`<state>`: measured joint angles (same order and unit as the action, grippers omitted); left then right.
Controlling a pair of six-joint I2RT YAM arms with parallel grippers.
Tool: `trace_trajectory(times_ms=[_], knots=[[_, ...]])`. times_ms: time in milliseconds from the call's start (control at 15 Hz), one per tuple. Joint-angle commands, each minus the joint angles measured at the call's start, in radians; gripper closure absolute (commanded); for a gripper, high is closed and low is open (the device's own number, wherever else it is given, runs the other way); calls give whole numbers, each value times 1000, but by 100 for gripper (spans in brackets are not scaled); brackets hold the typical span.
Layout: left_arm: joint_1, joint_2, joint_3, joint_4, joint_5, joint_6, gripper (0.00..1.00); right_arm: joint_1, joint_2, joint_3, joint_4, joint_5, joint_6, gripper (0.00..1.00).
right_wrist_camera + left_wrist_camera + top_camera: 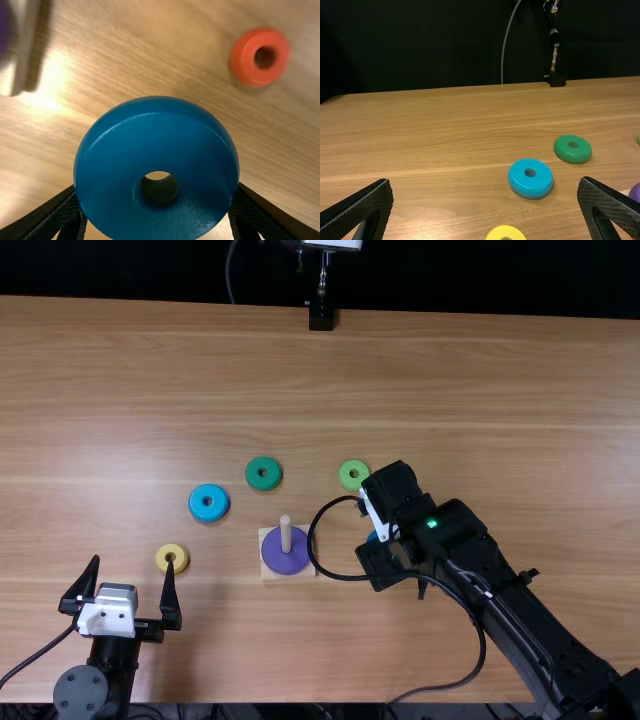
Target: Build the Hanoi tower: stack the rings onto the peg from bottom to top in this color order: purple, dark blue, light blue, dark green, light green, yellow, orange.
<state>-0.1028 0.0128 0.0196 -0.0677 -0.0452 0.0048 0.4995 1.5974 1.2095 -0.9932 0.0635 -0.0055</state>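
Observation:
The purple ring (283, 563) lies around the upright peg (286, 532) on its square base. My right gripper (378, 521), to the base's right, is shut on the dark blue ring (372, 536); in the right wrist view this gripper (157, 200) clasps the dark blue ring (157, 125) from both sides. Around the base lie the light blue ring (197, 503), dark green ring (253, 475), light green ring (346, 476) and yellow ring (164, 560). The orange ring (242, 60) rests on the table. My left gripper (133, 562), also in the left wrist view (485, 185), stands open near the yellow ring.
The wooden table (450, 390) stretches behind the rings. A black stand foot (321, 317) is at its far edge. The right arm's cable (340, 576) loops close to the peg base's right side.

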Motion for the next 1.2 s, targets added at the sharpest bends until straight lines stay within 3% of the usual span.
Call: trace_trajectory(times_ms=[0,533,667,1133], knots=[[3,-13,-20,-11,5,14,0,27,-27,97,-37,5,-7,100],[3,-13,-20,-11,5,14,0,159,55,435,-197,-3,-11,100],[3,-13,-20,-11,5,14,0,200,78,495,-203,-17,-9,100],[3,-13,-20,-11,5,14,0,272,182,622,-201,-17,-4,100]])
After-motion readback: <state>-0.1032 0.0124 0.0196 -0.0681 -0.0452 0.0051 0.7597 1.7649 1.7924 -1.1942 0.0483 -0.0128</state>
